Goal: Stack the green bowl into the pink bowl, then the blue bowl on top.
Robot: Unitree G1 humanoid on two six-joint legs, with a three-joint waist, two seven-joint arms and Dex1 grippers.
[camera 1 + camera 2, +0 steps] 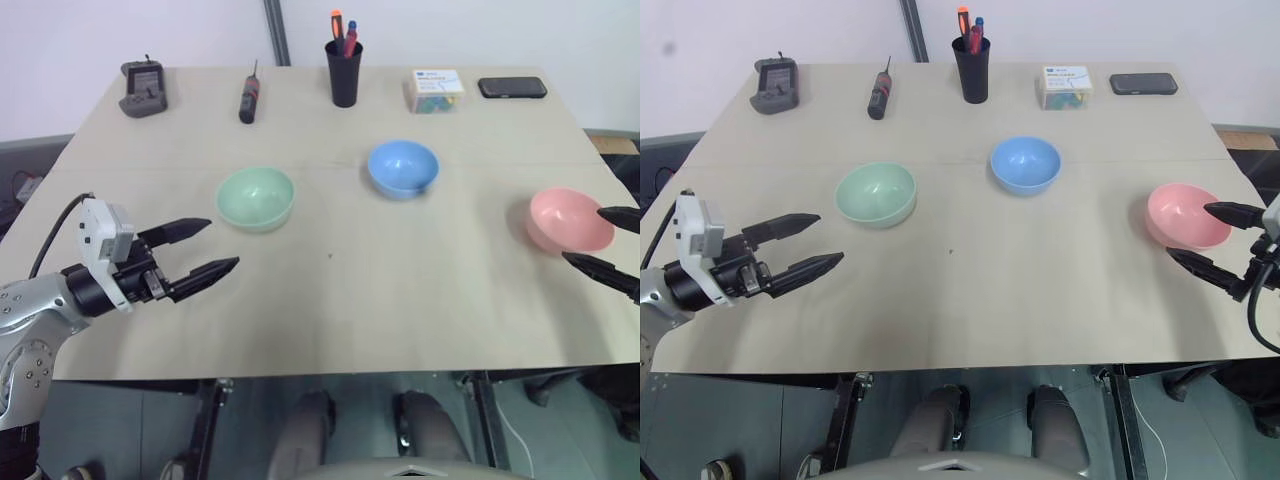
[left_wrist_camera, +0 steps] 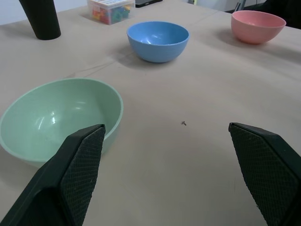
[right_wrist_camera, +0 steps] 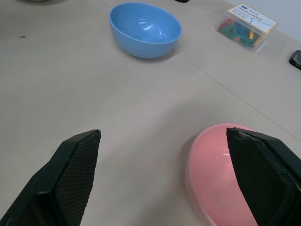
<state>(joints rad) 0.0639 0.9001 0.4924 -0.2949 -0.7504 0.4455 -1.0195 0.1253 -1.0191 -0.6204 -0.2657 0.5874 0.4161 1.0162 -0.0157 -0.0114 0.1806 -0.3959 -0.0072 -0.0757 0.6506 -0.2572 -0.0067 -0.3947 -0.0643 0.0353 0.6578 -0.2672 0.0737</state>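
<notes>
Bowls green (image 1: 255, 198), blue (image 1: 402, 167) and pink (image 1: 569, 220) sit empty, apart.

Beige table (image 1: 330, 300) with green bowl (image 1: 255, 198), blue bowl (image 1: 402, 167), pink bowl (image 1: 568, 220)

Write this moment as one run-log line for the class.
stage: before first grasp | left hand: open, near green bowl | right hand: open, by pink bowl | blue bowl: untouched | stacked: none

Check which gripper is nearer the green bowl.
Left. The left gripper, open, sits just short of the green bowl on its near-left side. The right gripper, open, is across the table by the pink bowl.
</notes>
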